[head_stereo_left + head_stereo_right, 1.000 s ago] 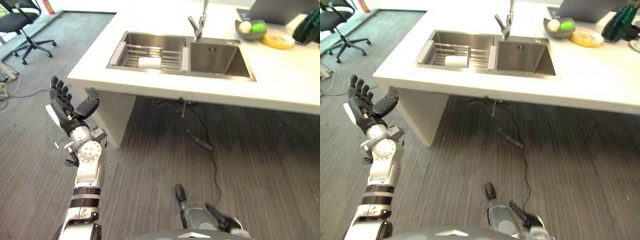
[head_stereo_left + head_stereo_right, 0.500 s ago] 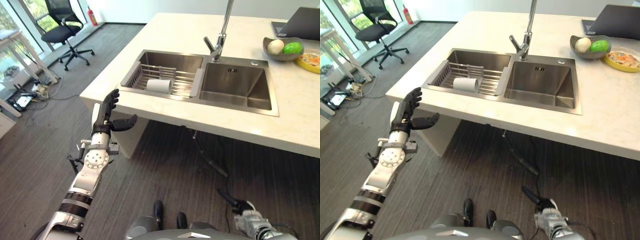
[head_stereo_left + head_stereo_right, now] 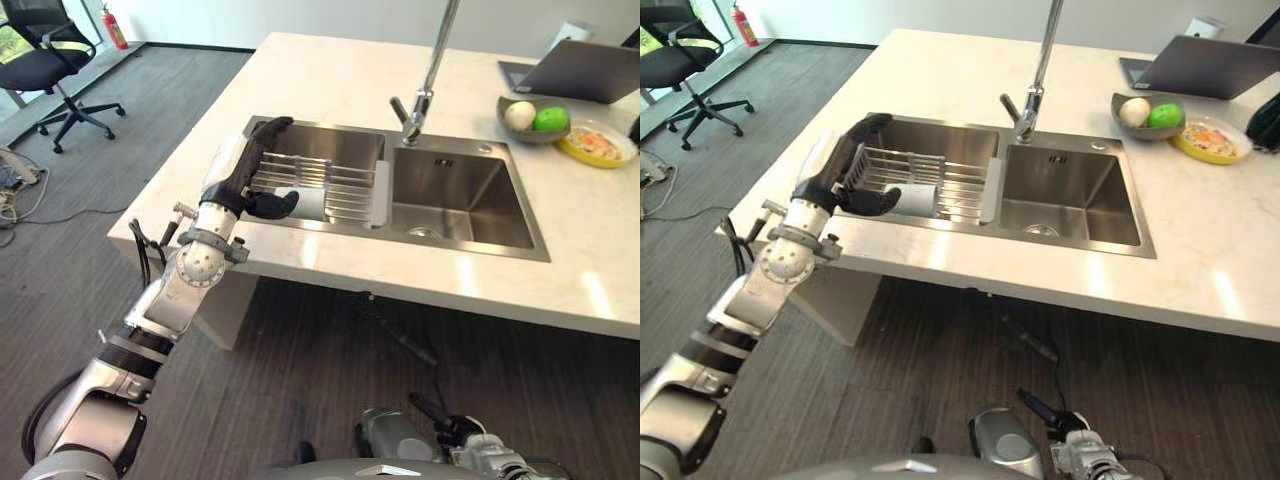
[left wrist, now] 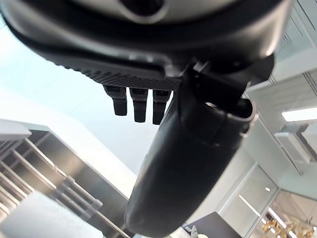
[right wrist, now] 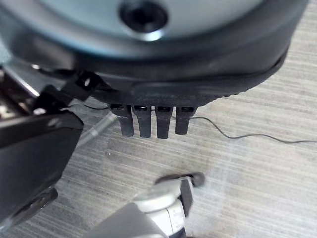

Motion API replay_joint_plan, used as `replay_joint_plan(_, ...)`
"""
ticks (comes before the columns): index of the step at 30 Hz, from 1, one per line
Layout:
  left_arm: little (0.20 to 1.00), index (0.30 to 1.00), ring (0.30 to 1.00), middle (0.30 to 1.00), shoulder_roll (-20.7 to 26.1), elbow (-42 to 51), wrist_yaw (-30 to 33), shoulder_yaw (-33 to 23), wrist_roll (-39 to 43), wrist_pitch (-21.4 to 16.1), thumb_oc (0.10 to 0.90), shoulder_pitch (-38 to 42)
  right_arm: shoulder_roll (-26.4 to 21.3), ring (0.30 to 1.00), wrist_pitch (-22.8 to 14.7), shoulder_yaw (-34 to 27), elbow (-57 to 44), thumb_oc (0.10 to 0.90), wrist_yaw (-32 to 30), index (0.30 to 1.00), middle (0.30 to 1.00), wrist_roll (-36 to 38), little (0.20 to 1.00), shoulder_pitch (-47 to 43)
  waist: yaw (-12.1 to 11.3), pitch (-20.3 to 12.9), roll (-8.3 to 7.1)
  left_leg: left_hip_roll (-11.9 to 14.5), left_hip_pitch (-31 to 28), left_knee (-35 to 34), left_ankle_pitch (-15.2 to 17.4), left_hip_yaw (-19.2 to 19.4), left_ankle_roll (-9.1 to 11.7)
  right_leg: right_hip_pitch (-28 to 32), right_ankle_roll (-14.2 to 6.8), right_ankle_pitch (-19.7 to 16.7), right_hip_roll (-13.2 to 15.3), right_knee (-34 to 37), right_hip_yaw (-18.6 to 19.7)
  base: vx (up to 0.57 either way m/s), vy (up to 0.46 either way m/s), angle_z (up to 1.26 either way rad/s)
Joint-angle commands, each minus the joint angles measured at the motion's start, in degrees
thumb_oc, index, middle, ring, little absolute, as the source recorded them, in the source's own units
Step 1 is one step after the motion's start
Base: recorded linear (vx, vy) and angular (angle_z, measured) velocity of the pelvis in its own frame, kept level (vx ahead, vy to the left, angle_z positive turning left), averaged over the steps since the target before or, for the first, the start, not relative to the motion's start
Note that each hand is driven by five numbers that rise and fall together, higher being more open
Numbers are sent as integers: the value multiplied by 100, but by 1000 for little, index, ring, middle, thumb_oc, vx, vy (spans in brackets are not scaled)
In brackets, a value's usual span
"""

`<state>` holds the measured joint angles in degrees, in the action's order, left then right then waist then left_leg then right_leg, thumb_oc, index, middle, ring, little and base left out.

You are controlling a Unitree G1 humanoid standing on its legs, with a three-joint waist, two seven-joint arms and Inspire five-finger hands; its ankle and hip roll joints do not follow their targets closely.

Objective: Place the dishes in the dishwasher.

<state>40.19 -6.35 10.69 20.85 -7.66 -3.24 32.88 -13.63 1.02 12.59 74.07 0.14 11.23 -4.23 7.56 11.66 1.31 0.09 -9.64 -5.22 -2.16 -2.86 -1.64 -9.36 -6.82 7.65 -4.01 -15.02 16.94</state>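
Observation:
A white cup [image 3: 311, 204] lies on its side in a wire dish rack [image 3: 330, 180] that sits in the left basin of the steel sink [image 3: 465, 195]. My left hand [image 3: 240, 176] hovers over the rack's near left corner, open, with its fingers straight and its thumb [image 3: 272, 205] pointing toward the cup without touching it. In the left wrist view the fingers [image 4: 133, 105] and thumb [image 4: 188, 168] hold nothing, and the rack [image 4: 54, 171] and cup [image 4: 29, 220] show beyond them. My right hand [image 3: 445, 420] hangs low near the floor, open and empty.
A tall faucet [image 3: 425, 80] stands between the basins. On the white counter [image 3: 330, 80] at the far right are a bowl of fruit [image 3: 530, 118], a yellow plate [image 3: 597, 143] and a laptop [image 3: 580, 70]. An office chair [image 3: 50, 60] stands at the far left.
My left hand has risen from beside the counter's corner to over the rack in the sink. The camera has shifted too. The right hand stays low.

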Motion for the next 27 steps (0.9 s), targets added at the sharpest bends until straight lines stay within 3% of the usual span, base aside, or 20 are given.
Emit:
replay_joint_plan(1,900,900,900,900,514,493,-89,-239,-247,-369,800,412,-280,900,-101,-67,53,800,-36,900,900,-90,900,-107,-82,-513,-37,-122,242,135,321,-64,310,507,-7,-612,165,438,-329,77,-26,33)
replay_joint_plan(6,900,900,900,900,1039,117,-530,72,131,-391,800,713,-430,900,-29,23,121,800,121,900,900,-232,900,19,-168,-745,26,-166,210,22,290,-15,357,1105,-20,-889,376,1430,-264,95,-50,10)
replay_joint_plan(12,900,900,900,900,1573,-14,-915,475,263,-316,800,988,-451,900,17,-17,156,800,139,900,900,-165,900,-11,-182,-766,134,-162,145,22,309,9,408,1460,12,-945,488,1879,-484,48,-31,2)
replay_joint_plan(22,900,900,900,900,1574,26,-1163,1064,75,-210,800,1462,-359,900,41,245,70,800,202,900,900,-210,900,-230,-177,-736,210,-170,115,22,328,-10,420,1488,44,-905,484,1873,-593,15,-16,11)
replay_joint_plan(27,900,900,900,900,870,-98,-1222,1401,48,-150,800,1736,-378,900,50,286,63,800,186,900,900,-210,900,-186,-71,-586,364,-167,123,22,327,31,415,1435,58,-866,494,1822,-632,0,0,0)
